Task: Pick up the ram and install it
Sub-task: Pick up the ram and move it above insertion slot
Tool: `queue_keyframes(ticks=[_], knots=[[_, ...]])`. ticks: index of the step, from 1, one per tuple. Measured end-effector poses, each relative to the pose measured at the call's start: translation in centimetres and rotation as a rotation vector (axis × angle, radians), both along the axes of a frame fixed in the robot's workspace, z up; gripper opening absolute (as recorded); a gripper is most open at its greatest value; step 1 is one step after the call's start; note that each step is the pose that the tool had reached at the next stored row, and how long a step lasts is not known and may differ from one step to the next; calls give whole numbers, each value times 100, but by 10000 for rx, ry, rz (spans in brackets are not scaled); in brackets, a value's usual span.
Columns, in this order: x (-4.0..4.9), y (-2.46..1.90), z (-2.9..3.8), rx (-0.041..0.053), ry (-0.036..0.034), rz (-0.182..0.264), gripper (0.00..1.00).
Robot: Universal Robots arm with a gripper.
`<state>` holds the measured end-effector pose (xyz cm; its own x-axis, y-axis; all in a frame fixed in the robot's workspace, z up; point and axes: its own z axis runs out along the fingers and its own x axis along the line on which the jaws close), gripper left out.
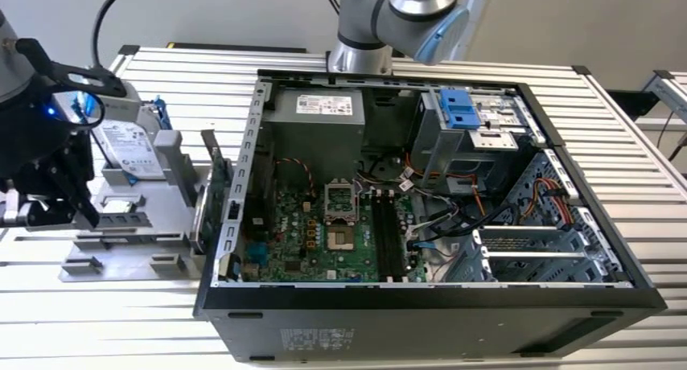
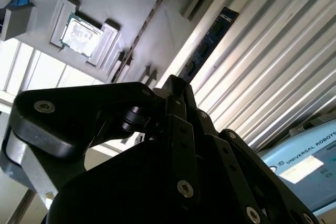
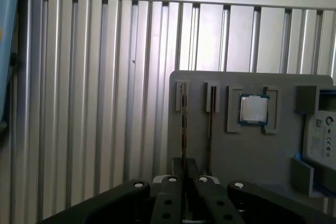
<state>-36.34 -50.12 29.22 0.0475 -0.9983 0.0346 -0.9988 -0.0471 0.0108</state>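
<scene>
The ram [image 3: 184, 124] hangs from the claw, out of the slot nearest the border of the grey parts holder [image 3: 247, 156], which rests on the slatted desk [image 3: 94, 103] beside the open computer case [image 1: 429, 322]. In the second wrist view its dark blue face [image 2: 210, 40] shows, held clear of the holder. The claw [image 3: 184, 167] is over it, drawn in to a narrow gap with the stick's upper edge between the fingertips [image 3: 176, 174]. It has hold of the ram.

Status: grasp made. The ram is lifted out of the holder, and carriage and seating are outstanding. On the motherboard [image 1: 311, 241] the long black memory slots [image 1: 387, 237] appear unoccupied. A processor chip [image 3: 254, 108] sits in its own recess of the holder, untouched
</scene>
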Motion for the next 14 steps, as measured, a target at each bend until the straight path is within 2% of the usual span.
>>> queue_keyframes(ticks=[14], knots=[[-2, 0, 179, 1, -1, 0, 0]])
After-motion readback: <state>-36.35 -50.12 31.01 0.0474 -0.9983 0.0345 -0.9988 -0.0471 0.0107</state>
